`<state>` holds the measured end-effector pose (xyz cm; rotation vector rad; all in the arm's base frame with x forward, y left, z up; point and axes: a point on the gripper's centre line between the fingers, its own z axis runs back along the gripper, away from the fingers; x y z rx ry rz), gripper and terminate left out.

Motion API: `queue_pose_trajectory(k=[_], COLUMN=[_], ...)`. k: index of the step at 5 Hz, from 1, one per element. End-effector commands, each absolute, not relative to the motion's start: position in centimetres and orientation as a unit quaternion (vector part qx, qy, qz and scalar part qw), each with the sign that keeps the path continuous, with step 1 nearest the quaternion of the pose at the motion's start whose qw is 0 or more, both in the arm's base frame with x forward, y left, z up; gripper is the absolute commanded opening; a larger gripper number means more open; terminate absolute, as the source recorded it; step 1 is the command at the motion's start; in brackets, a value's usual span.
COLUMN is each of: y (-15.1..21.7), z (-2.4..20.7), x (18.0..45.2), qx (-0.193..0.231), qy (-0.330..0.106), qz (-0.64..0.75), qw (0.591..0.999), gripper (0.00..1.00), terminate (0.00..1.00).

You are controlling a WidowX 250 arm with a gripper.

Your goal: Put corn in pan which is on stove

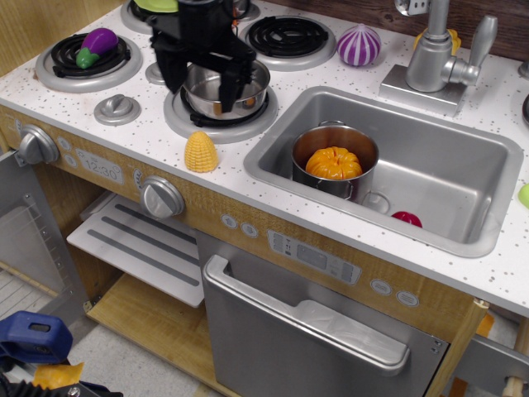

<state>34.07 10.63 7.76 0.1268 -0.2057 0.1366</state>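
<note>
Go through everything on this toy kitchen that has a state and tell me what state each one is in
gripper: open, holding nothing, above the pan's near-left rim
corn: upright on the counter, not in the pan
pan: on the front burner, no food inside
stove: eggplant lying on its left burner
pot: in the sink, holding a pumpkin
oven door: open

- The claw is matte black all over, blocky and angular at its body.
- Two black prongs taper below.
- No markings can be made out.
</note>
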Motion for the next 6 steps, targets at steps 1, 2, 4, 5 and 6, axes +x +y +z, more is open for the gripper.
queue_pose_trajectory(k=[1,2,4,5,6], y=[11.4,11.3,11.4,11.4,11.6], z=[7.1,6.0,4.4,4.0,3.6], x=[34.8,34.6,34.1,34.0,34.0], qx=[0.045,0.030,0.022,0.026,0.023], qy=[-0.127,-0.128,-0.136,-0.139,-0.138], qz=[0.085,0.093,0.113,0.114,0.117], qw=[0.987,0.987,0.984,0.983,0.983], gripper=[1.00,1.00,1.00,1.00,1.00], terminate=[0.00,0.00,0.00,0.00,0.00])
